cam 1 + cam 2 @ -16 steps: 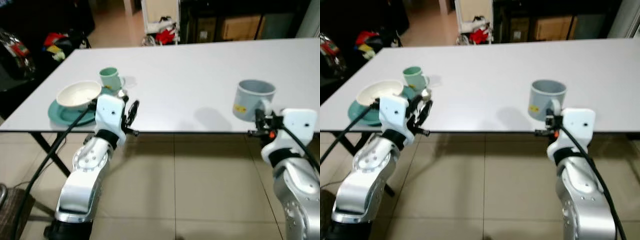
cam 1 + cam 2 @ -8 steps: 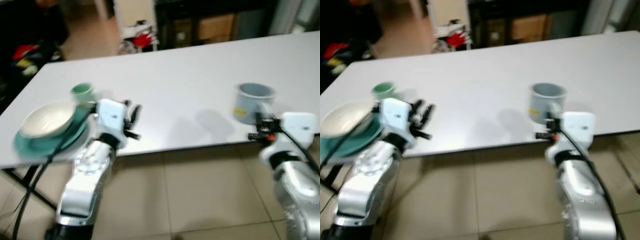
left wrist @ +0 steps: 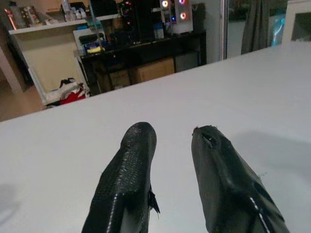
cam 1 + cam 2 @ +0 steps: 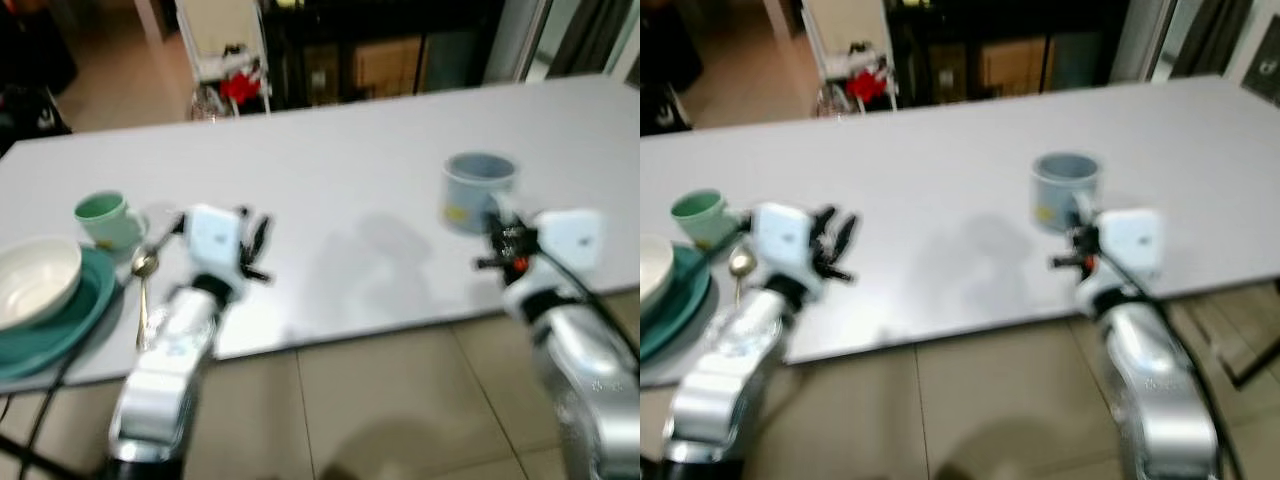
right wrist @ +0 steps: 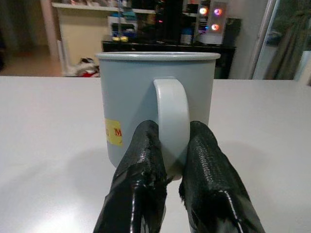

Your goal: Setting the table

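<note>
Fingers of my right gripper [image 5: 172, 170] pinch the handle of the grey mug [image 5: 158, 104], carried upright ahead of my wrist over the table [image 4: 350, 180]; my left gripper [image 3: 172, 160] hangs empty, narrowly parted.

Pale grey-blue mug [image 5: 156, 104] with a yellow label [image 5: 115, 132]; white worktop [image 4: 350, 180]; mint green cup [image 4: 104, 219]; cream bowl [image 4: 32, 281] on teal plate [image 4: 60, 325]; black end effector fingers [image 5: 141, 170].

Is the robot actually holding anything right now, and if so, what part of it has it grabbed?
Yes. Its right tool grips the grey mug by its handle, one finger on each side. The left tool is open, holding nothing.
</note>
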You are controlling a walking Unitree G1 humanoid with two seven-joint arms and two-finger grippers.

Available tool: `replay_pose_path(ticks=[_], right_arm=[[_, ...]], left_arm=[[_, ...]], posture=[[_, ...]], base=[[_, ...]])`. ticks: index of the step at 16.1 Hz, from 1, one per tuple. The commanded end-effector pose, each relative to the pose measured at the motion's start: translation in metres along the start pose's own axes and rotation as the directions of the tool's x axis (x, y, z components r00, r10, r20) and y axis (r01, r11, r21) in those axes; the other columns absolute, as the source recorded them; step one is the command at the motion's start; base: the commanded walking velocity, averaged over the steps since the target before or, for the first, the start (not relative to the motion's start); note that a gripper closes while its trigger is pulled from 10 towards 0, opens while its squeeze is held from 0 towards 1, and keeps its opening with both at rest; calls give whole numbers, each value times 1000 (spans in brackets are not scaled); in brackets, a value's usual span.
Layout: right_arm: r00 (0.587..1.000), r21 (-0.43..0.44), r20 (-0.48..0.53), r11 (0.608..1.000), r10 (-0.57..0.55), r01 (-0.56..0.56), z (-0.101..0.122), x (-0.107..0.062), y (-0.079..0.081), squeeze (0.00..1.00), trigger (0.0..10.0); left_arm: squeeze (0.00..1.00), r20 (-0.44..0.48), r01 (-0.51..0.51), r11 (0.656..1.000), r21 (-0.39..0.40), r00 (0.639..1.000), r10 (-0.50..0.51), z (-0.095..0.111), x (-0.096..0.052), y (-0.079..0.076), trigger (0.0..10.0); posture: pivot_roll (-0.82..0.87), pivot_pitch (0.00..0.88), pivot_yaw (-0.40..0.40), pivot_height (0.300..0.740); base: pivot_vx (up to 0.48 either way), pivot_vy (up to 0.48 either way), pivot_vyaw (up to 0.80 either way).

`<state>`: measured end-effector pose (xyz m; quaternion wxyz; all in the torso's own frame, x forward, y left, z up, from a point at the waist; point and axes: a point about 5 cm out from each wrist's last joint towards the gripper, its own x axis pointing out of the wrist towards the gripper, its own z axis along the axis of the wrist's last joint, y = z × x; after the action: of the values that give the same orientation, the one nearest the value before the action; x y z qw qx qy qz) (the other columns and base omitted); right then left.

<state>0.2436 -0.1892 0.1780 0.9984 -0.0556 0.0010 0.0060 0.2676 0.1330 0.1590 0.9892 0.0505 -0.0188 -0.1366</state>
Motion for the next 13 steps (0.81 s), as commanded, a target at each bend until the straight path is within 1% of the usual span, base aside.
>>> replay_pose_path(ticks=[1, 2, 3, 7, 9, 11, 12, 13], right_arm=[[995, 11, 64, 997, 75, -76, 9, 5, 12, 0, 10000], [991, 26, 73, 993, 111, -113, 7, 9, 16, 0, 10000], [990, 38, 75, 991, 122, -125, 6, 11, 18, 0, 10000], [983, 26, 69, 984, 172, -175, 1, 16, 24, 0, 10000], [975, 47, 65, 976, 210, -213, -3, 18, 26, 0, 10000], [963, 78, 69, 961, 262, -267, -9, 23, 29, 0, 10000], [960, 73, 65, 958, 272, -276, -12, 28, 29, 0, 10000], [954, 64, 71, 953, 291, -296, -16, 35, 31, 0, 10000]], left_arm=[[0, -9, -62, 998, 24, 998, 63, -1, -5, 14, 10000], [0, -9, -82, 996, 24, 997, 82, -1, -7, 16, 10000], [0, -10, -86, 996, 26, 996, 86, -1, -8, 17, 10000], [0, -5, -93, 995, 34, 996, 94, 1, -11, 17, 10000], [0, -4, -93, 995, 38, 996, 94, 2, -11, 17, 10000], [0, 0, -82, 995, 49, 997, 82, 3, -11, 17, 10000], [0, 6, -60, 997, 42, 998, 59, 4, -11, 16, 10000], [0, -4, -39, 998, 54, 999, 39, 3, -11, 15, 10000]], posture=[[52, 0, 25, 740], [63, 0, 15, 740], [70, 0, 10, 740], [85, 0, 2, 740], [88, 0, 6, 740], [87, 0, 13, 740], [88, 0, 22, 740], [88, 0, 24, 740]], base=[[341, 0, 0], [345, 0, 0], [341, 0, 0], [346, 0, 0], [341, 0, 0], [332, 0, 0], [0, 0, 0], [0, 0, 0]])
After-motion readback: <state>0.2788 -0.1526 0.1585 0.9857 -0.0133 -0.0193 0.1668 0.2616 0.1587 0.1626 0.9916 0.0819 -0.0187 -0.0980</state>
